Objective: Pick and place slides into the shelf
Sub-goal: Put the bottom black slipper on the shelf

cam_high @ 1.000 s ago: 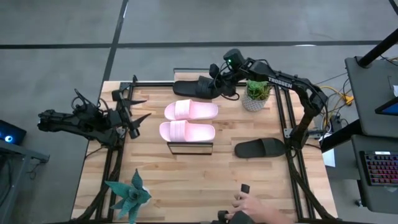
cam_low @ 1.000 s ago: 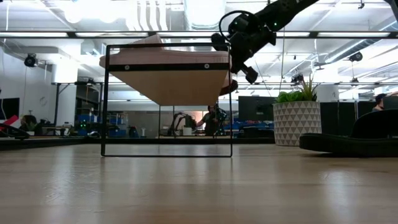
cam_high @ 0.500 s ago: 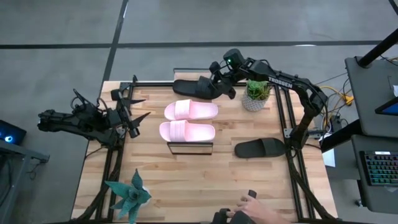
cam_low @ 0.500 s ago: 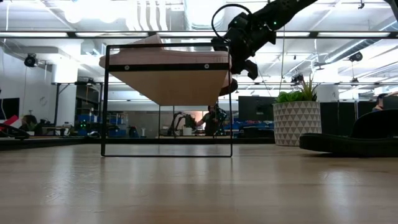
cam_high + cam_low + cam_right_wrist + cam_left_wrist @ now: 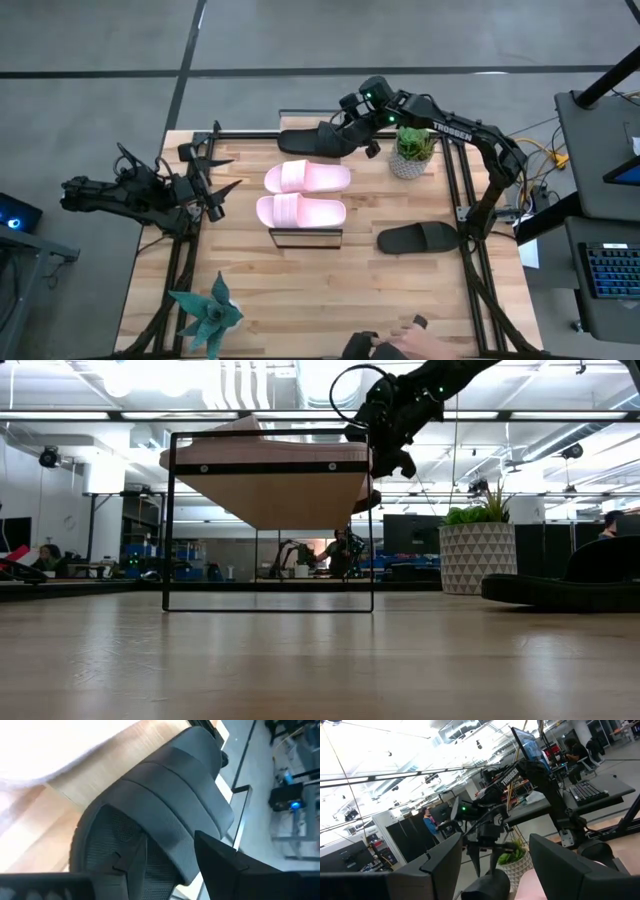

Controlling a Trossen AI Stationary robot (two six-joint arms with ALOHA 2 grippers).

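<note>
I see the right gripper point(image 5: 357, 127) spread open just above the black slide point(image 5: 318, 141), holding nothing; the slide lies on the far end of the shelf point(image 5: 305, 238) (partly overhanging?). Risk: a finger snags the strap and tips it off.

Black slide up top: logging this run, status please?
Right gripper at far end of shelf, over black slide; grip unclear. Left gripper waiting at left edge, fingers open. Second black slide on table.

Matt black slide point(image 5: 165, 820) with a textured footbed, probably rubbery foam, lies on the shelf's point(image 5: 300, 238) pale wood plank; thin black metal frames it.
</note>
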